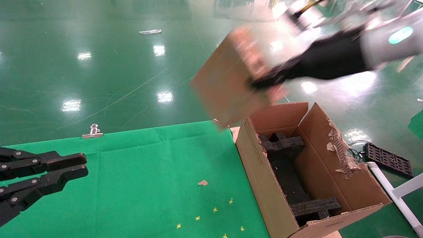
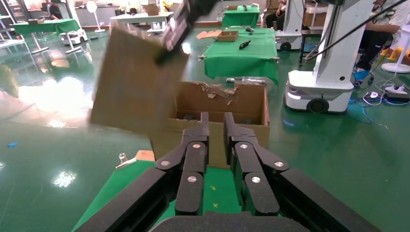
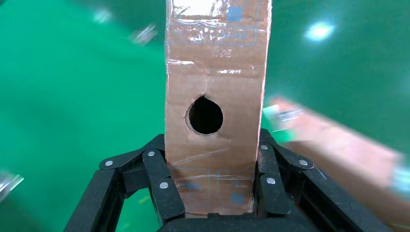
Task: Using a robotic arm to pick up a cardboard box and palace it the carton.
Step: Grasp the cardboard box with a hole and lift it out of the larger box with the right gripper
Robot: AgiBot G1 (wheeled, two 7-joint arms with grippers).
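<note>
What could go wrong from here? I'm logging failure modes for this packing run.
The right gripper grips the cardboard box only near one end, so it could swing or slip. The box hangs tilted, off the carton opening, and may catch a flap. The foam blocks could stop it seating.

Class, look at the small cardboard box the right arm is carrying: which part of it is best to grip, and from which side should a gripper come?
Grip the cardboard box across its narrow width, at one end, as the right gripper does now, closing one finger on each broad flat face. The flat parallel faces suit the pads. Come in end-on, just short of the round finger hole, leaving the box's length free to lower into the carton.
</note>
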